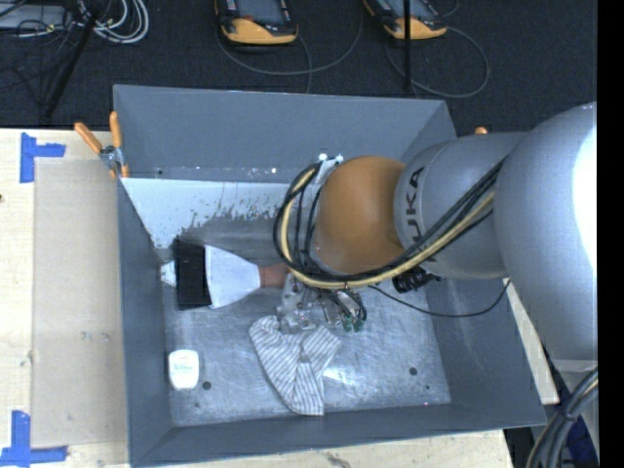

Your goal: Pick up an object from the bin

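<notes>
You are looking at the gripper (pixel 317 318) hanging low under the arm's orange cover (pixel 356 213), right at the upper edge of a grey-and-white striped cloth (pixel 292 369) that is lying crumpled on the floor of the bin (pixel 400 359), near the middle and toward the front wall. Whether the pincer is spread or pressed together you cannot tell from here, because the wrist and its cables are hiding it, and nothing is showing that the cloth is pinched. Expect this cloth to be behaving as a light, limp thing: it is probably going to sag and trail when lifted rather than come up in one piece, and it is unlikely to break or slip much. The bunched fold at its top, just below the gripper, is looking like the best place to take hold, since a raised ridge is giving more to bite than the flat lower tail. Just beside it to the left a brush (pixel 210 276) with black bristles is lying, and a small white block (pixel 183 369) is sitting well apart near the front left corner.
</notes>
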Controlling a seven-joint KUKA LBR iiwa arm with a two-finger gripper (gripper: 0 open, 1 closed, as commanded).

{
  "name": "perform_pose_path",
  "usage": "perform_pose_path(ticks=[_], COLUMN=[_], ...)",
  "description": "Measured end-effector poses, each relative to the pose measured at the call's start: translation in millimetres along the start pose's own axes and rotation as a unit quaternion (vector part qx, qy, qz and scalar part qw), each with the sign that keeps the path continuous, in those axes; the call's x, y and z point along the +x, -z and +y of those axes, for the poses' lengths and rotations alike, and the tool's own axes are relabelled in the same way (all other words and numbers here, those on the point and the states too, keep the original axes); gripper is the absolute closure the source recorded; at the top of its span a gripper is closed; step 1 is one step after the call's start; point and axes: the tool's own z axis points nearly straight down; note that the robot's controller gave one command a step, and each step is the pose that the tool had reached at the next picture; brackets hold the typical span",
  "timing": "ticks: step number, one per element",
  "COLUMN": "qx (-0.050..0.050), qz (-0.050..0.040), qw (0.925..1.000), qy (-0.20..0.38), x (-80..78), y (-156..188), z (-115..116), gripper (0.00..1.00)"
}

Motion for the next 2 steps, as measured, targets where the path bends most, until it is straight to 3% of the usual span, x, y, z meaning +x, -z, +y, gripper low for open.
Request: perform_pose_path(ticks=[1,2], qx=[0.001,0.000], qz=[0.0030,-0.0029], qw=[1.0000,1.0000], qy=[0.002,-0.009], x=[4.6,5.6], y=[37,68], z=[-2,-14], gripper=[1.00,1.00])
